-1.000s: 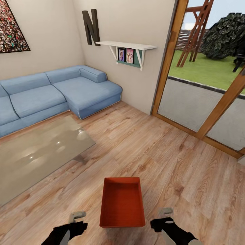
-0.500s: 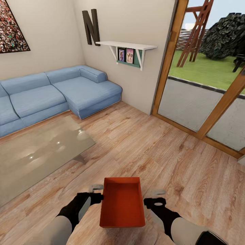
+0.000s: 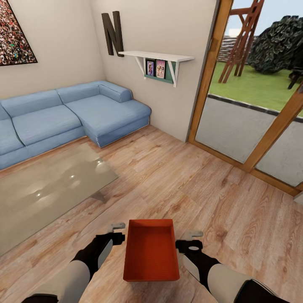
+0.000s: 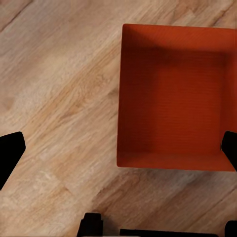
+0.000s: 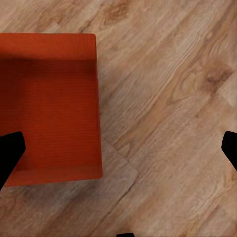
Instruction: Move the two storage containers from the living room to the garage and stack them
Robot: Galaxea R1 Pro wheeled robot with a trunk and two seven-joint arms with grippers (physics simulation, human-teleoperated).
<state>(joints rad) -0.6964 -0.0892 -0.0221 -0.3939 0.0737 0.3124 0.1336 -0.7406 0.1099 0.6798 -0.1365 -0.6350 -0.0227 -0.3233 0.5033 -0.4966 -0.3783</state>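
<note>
The bin is flanked by both grippers, which have been brought forward and inward over the last second from the bottom edge of the head view to stand just beside its long walls; the left gripper is held near the left wall, the right gripper near the right wall, and neither is seen to touch; from this a two-handed pick-up is judged to be in preparation, with the carry to the garage not yet begun. In the left wrist view the fingers are seen wide apart, with the bin's left wall between them; in the right wrist view the fingers are likewise spread, with the bin's right wall between them; nothing is clamped by either.

The bin is set on the plank floor of the living room, straight ahead of the robot; it is a lidless orange-red rectangular box with plain thin walls and a faintly ribbed inner surface, likely rigid plastic; the planks are light, matt and wood-grained; to the left a glass table is seen, glossy with highlights; behind it a blue fabric sofa; to the right wood-framed glass doors are seen.
</note>
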